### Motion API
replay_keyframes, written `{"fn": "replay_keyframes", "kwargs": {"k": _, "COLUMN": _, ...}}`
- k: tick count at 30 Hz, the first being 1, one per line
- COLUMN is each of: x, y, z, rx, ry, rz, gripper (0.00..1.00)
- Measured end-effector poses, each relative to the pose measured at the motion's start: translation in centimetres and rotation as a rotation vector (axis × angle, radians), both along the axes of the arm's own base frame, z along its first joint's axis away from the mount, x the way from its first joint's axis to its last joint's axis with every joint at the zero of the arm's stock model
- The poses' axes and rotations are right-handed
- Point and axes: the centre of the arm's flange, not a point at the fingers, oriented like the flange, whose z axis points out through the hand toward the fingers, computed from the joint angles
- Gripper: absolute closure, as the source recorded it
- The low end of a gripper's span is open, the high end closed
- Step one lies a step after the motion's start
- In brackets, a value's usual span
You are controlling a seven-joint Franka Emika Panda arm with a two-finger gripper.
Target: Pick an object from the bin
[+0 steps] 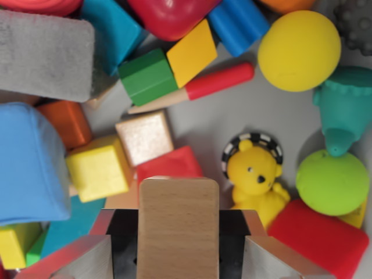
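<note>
Gripping wooden block [178, 224], end effector [178, 256]

Yellow ball [299, 50]; lime ball [332, 182]; green cube [147, 77]; yellow bear [254, 176], checkered ring [253, 143].

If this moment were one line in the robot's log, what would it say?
phase: object held | gripper: shut on plain wooden block | position: above bin's toys | nearest: yellow bear, red block

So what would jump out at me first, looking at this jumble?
Probably the plain wooden block at bottom centre, clamped between the gripper's metal fingers. Beside it, toward the wrist view's right, sits a small yellow rubber bear on the grey bin floor. Above that, at upper right, a big smooth yellow ball stands out.
</note>
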Motion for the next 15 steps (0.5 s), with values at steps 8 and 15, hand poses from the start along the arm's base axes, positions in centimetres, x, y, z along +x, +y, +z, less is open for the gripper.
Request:
{"fn": "replay_keyframes", "kwargs": {"k": 8, "x": 0.0, "y": 0.0, "z": 3.4, "rx": 0.001, "ry": -0.001, "rz": 0.000, "gripper": 1.00}}
{"fn": "replay_keyframes", "kwargs": {"k": 15, "x": 0.0, "y": 0.0, "z": 6.0, "rx": 0.001, "ry": -0.001, "rz": 0.000, "gripper": 1.00}}
